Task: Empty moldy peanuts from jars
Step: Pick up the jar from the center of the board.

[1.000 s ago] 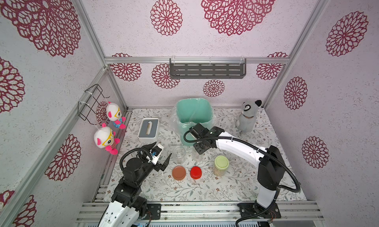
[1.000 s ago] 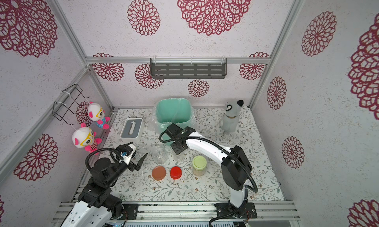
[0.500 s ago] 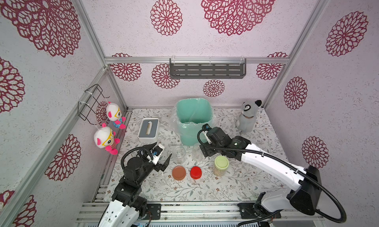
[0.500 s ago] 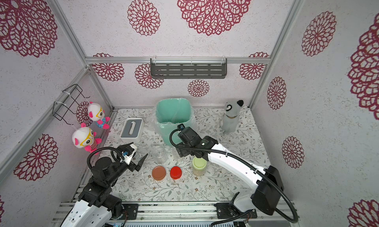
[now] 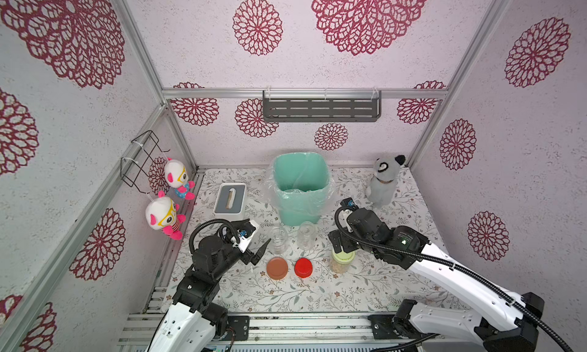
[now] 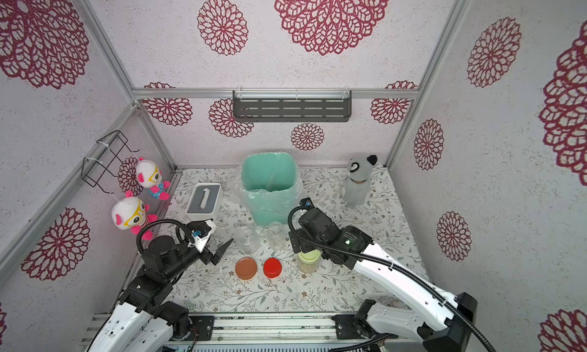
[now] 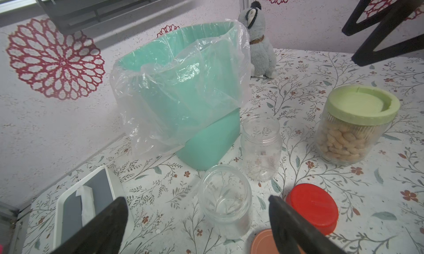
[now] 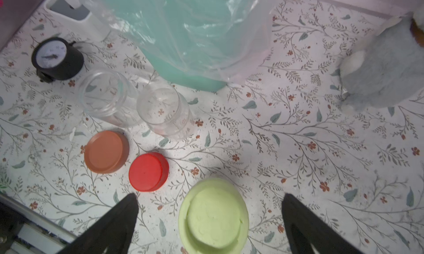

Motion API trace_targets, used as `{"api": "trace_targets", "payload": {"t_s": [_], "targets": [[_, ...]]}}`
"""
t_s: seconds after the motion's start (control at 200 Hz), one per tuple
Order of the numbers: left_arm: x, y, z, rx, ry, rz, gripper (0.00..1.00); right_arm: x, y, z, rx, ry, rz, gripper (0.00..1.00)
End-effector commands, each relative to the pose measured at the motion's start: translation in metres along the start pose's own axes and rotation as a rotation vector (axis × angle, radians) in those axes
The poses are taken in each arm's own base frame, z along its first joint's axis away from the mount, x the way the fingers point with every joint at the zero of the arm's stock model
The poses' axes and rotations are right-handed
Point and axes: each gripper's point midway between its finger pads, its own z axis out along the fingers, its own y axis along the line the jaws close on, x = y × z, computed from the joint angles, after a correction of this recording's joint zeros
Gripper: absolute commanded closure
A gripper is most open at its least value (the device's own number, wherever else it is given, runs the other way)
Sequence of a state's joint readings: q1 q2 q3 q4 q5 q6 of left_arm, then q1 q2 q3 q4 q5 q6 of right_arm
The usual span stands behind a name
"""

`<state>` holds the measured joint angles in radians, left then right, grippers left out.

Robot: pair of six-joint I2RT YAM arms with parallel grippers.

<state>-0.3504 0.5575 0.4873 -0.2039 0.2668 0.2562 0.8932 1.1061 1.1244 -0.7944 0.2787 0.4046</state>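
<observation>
Two clear jars stand upright side by side, just in front of the mint bin [image 5: 300, 215]: first open jar [image 5: 278, 239] and second open jar [image 5: 306, 236]. Both are lidless and empty, table print showing through the glass. Brown lid [image 5: 277, 267] and red lid [image 5: 303, 267] lie flat on the table, side by side, nearer the arms. Green-lidded jar [image 7: 358, 103] is closed, upright, filled most of the way with moldy peanuts [image 7: 341, 140]. Bin has a clear liner [image 7: 183, 81] folded over the rim; can't make out what's at its bottom. Right gripper [image 8: 210, 196] hangs over the green lid, jaws wide apart, one finger each side, no contact. Left gripper [image 7: 197, 200] faces the first open jar, jaws apart, holding nothing.
</observation>
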Motion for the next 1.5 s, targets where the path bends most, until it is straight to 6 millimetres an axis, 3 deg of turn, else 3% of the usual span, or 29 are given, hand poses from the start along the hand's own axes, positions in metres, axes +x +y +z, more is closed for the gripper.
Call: {"api": "trace_targets", "payload": {"t_s": [0.0, 0.215, 0.52, 1.141, 1.496], "targets": [[-0.009, -0.007, 0.001, 0.057, -0.018, -0.038, 0.03, 0.03, -0.003, -0.003, -0.002, 0.118, 0.003, 0.01], [-0.014, -0.01, 0.005, 0.093, -0.024, -0.074, 0.03, 0.051, 0.005, 0.011, -0.029, 0.211, -0.011, 0.01], [-0.008, -0.013, 0.01, 0.104, -0.009, -0.08, 0.03, 0.063, 0.001, 0.03, 0.017, 0.262, 0.009, 0.01], [0.001, -0.009, 0.015, 0.084, 0.029, -0.073, 0.03, 0.074, -0.003, 0.064, 0.047, 0.341, 0.041, 0.06], [-0.003, -0.009, 0.015, 0.09, 0.03, -0.082, 0.03, 0.075, -0.008, 0.066, 0.08, 0.357, 0.01, 0.12]]}}
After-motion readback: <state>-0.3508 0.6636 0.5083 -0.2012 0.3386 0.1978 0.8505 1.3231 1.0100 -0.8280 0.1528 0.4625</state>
